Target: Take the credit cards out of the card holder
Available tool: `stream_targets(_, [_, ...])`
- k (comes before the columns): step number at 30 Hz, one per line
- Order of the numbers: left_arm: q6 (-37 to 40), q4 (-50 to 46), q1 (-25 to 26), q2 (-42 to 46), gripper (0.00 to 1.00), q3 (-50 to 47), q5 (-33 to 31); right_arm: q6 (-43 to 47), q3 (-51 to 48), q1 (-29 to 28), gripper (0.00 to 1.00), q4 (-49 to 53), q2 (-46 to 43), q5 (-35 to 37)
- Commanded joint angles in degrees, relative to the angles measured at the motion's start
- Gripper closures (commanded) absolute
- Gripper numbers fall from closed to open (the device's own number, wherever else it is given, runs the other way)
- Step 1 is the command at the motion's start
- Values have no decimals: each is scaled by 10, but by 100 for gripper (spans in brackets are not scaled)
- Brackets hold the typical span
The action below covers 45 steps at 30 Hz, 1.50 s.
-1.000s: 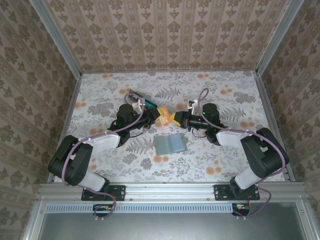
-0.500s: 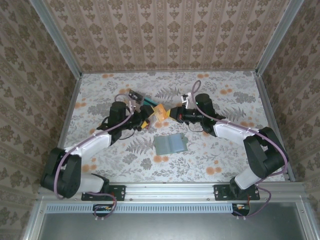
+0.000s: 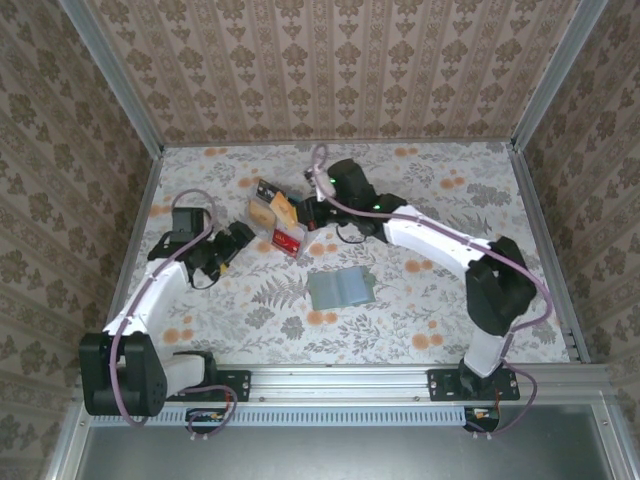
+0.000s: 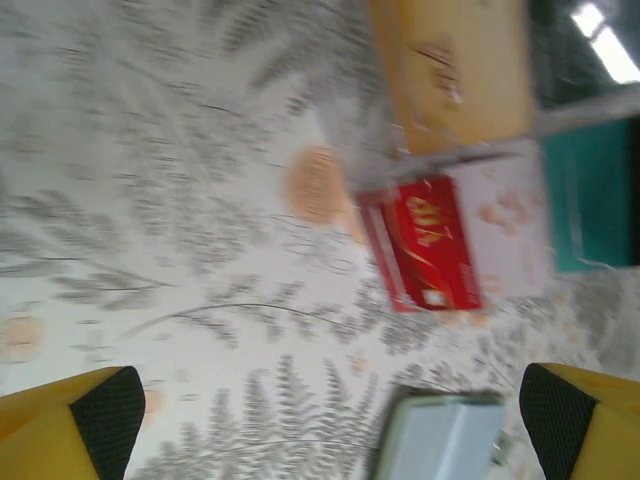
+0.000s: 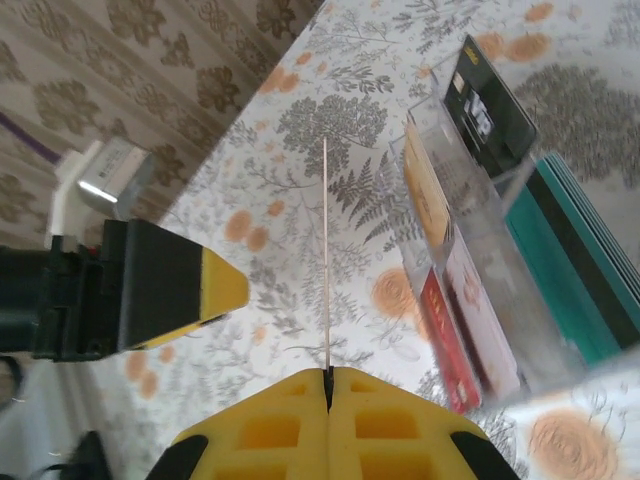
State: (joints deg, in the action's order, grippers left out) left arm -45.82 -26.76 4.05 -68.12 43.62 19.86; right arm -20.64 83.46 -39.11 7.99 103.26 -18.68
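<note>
**A:** Since a second ago, both arms have moved left across the desk. The right arm has swung a little to the left, and the left arm has drawn back to its own side.

**B:** And the card holder?

**A:** It hasn't shifted. The card holder lies open and flat near the centre of the desk, apart from both grippers. It is too small to tell whether any cards remain in its slots.

**B:** What are the jaws doing?

**A:** The right gripper is clenched on a credit card. The card shows edge-on as a thin line standing out from between the jaws, near the clear tray. The left gripper is spread wide with nothing in it. It looks down on a red card in the tray and on one end of the holder.

**B:** How would you expect the card to handle?

**A:** I'd expect it to be very light, stiff enough to hold its shape but springy, and slick on both faces. Pinched at the middle of one long edge, as it is now, it could pivot or slip. A flat squeeze across the faces, well in from the edge, looks safest.

**B:** And the holder?

**A:** Probably soft and light, so it would likely slide or fold if a card were tugged out. The free jaws should pin one flap. The other jaws can then take the exposed end of a card and draw it straight along its slot.
</note>
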Motion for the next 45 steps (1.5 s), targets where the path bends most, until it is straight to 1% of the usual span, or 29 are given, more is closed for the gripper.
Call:
stream_targets(1, [49, -68, -27, 12, 0, -5, -38, 108, 79, -23, 100, 64, 60, 81])
stream_targets(3, [57, -71, -36, 16, 0, -9, -37, 141, 125, -33, 100, 67, 97, 95])
stream_targets(6, [62, -72, -42, 21, 0, -16, -30, 182, 176, -42, 100, 60, 143, 97])
stream_targets(13, [74, -70, -46, 20, 0, -27, -12, 222, 249, -43, 100, 45, 220, 99])
stream_targets(18, [78, -77, -45, 21, 0, -24, -21, 236, 283, -43, 100, 51, 261, 109])
stream_targets(29, [79, -79, -45, 22, 0, -27, -20, 252, 318, -43, 100, 56, 310, 143])
stream_targets(45, [79, -69, -45, 19, 0, -32, -9, 264, 319, -42, 100, 57, 314, 163])
